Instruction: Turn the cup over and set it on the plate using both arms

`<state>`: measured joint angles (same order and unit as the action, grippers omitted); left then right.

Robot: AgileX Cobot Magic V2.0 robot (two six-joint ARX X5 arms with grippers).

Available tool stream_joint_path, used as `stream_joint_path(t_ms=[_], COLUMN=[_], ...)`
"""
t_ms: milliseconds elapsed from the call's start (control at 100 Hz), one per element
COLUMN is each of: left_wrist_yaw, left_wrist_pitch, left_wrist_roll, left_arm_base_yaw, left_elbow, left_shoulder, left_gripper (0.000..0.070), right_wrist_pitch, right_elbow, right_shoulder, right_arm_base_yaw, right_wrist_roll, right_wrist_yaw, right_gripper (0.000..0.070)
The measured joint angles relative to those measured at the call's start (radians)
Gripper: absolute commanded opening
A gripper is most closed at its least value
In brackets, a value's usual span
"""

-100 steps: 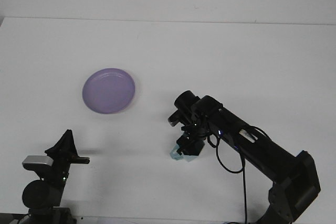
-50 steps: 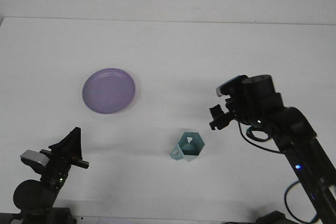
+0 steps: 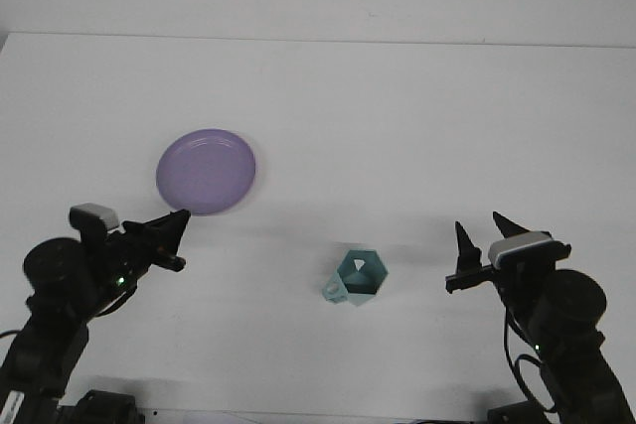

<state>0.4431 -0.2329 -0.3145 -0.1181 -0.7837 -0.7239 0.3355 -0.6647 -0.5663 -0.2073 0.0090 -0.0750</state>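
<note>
Right arm lets go and backs off, left arm moves in: the cup is upright, the plate is next.

The right gripper (image 3: 479, 245) has pulled well clear to the lower right, its two fingers spread apart and empty, where a second ago it was down over the cup. The left gripper (image 3: 175, 238) has swung up and forward from the bottom corner, now close to the near edge of the plate (image 3: 206, 171); whether its fingers are parted I cannot tell. The flip looks done, so the carry falls to the left arm. The teal cup (image 3: 355, 278) stands alone on the white table (image 3: 397, 106) between the arms, mouth up, faceted sides, a small handle at its lower left, well apart from the lilac plate.
</note>
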Motion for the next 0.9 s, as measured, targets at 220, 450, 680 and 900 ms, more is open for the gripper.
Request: stream_joint_path(t_ms=[220, 450, 680, 900], left_wrist_yaw=[0.001, 0.002, -0.028, -0.131], left_wrist_pitch=[-0.165, -0.236, -0.351, -0.489], left_wrist_roll=[0.1, 0.127, 0.167, 0.222], left_arm_base_yaw=[-0.169, -0.338, -0.47, -0.569], left_elbow=[-0.195, -0.349, -0.551, -0.71], left_shoulder=[-0.282, -0.534, -0.732, -0.904], left_gripper=[0.0028, 0.0364, 0.0508, 0.0507], right_wrist_pitch=[-0.04, -0.055, -0.055, -0.055], right_elbow=[0.157, 0.168, 0.168, 0.168], right_shoulder=[0.178, 0.238, 0.237, 0.237], right_arm_base_yaw=[0.006, 0.006, 0.006, 0.006], right_wrist_roll=[0.0, 0.0, 0.0, 0.008], right_wrist_yaw=[0.05, 0.053, 0.052, 0.052], right_gripper=[0.0412, 0.0412, 0.0412, 0.0412])
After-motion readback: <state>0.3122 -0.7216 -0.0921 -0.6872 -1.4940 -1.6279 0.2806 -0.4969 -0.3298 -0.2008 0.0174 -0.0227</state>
